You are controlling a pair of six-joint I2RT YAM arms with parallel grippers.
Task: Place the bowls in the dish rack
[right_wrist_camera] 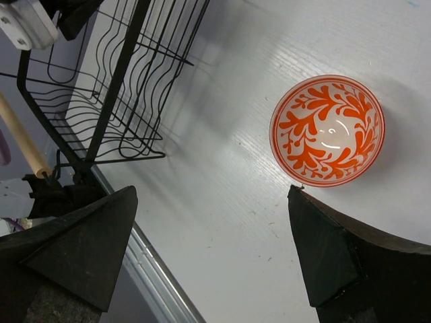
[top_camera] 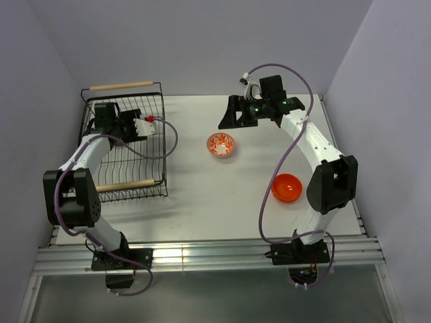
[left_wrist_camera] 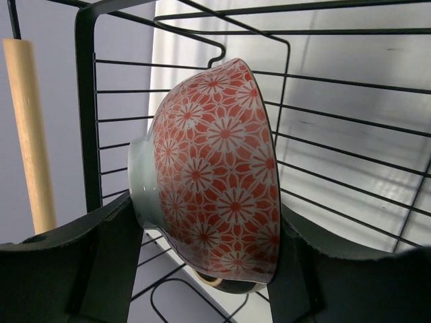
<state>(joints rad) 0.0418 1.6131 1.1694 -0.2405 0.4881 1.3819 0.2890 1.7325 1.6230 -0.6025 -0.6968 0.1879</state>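
left fingers point(left_wrist_camera: 101, 262) are clamped on a small round bowl with a red-and-white flower pattern point(left_wrist_camera: 215, 168), one finger on the foot side and the other on the open side. The bowl stands on edge, with its foot to the left and its rim to the right in the wrist view. It is held inside the rectangular black wire dish rack point(top_camera: 128, 165), at the rack's far end near the far light wooden rod handle point(top_camera: 121, 85). Can't tell whether it touches the wires.

The rack sits in the far-left corner of the desk point(top_camera: 202, 208), with a second wooden handle point(top_camera: 125, 185) at its near end.

right fingers point(right_wrist_camera: 81, 259) are spread wide and hold nothing. They hover near the far edge of the desk, about mid-width.

A small round white bowl with an orange-red leaf pattern inside point(top_camera: 221, 144) sits upright mid-desk toward the far edge, apart from both the rack and the right fingers.

A plain glossy orange round bowl point(top_camera: 287, 188) sits upright near the right edge, just beside the right arm point(top_camera: 331, 185).
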